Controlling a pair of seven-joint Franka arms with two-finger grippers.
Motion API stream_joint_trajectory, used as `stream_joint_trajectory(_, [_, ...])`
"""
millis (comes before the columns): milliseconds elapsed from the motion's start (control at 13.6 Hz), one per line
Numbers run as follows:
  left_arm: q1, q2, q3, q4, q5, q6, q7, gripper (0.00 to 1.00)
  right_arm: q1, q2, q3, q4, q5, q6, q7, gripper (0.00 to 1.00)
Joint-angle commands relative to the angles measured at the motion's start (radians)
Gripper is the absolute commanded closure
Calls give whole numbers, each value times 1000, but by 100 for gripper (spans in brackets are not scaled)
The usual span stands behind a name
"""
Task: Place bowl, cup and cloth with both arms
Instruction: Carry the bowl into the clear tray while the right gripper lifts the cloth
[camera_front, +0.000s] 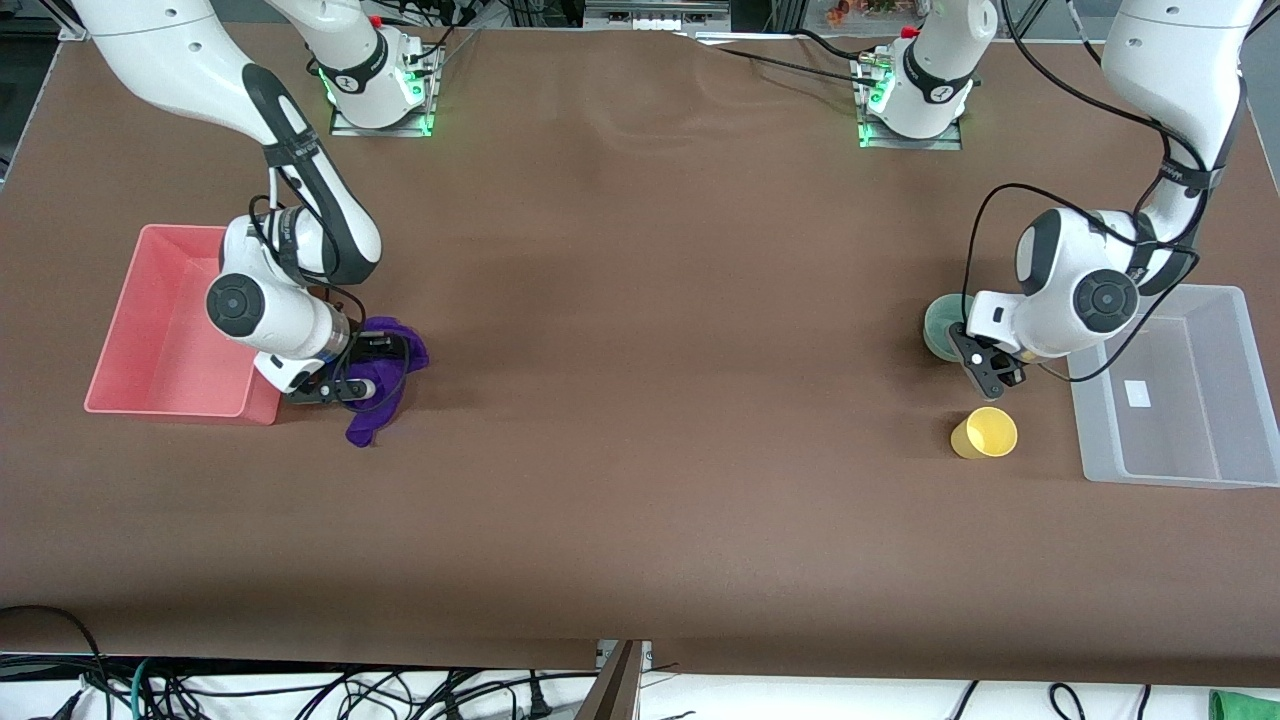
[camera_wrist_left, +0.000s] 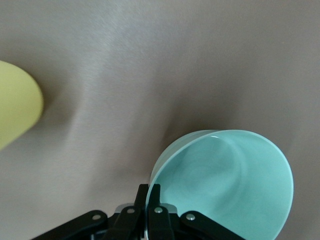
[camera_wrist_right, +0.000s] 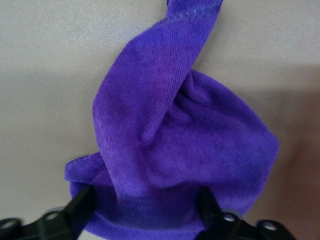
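I am pinching the rim of the bowl (camera_wrist_left: 227, 187) with my left gripper (camera_front: 990, 372), fingers drawn nearly together on its thin wall, and the bowl is hanging tilted over the table (camera_front: 640, 400) just beside the clear bin (camera_front: 1240, 330) at the left arm's end. My right gripper (camera_front: 335, 388) is closing around a bunched fold of the cloth (camera_wrist_right: 175, 145), which is lying beside the pink tray (camera_front: 140, 300) at the right arm's end. The cup (camera_front: 985, 433) is standing untouched on the table, near the bin and nearer to the front camera than the bowl. My worry is the bowl: smooth, glossy and mint-green, it is being held by one edge only, so it may swing or slide out as I carry it. The cloth is soft, deep purple and rumpled; its loose tail could snag the tray's wall and drape outside. The yellow cup looks light, plain and slightly tapered, so a passing elbow or cable may tip it.
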Motion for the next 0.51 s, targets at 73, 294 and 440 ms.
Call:
stream_joint_trajectory(73, [47,-61,0,182,20,-307,98,100,1,-10,3,-10,7,16,9,100])
stream_joint_trajectory(294, [117,-26,26,395,23,-466,220,100,-1,-27,3,8,7,5,2,100])
stream_joint_trajectory(440, [197,14,27,478,22,-467,313,100,-7,-65,-7,63,5,-94,-4,100])
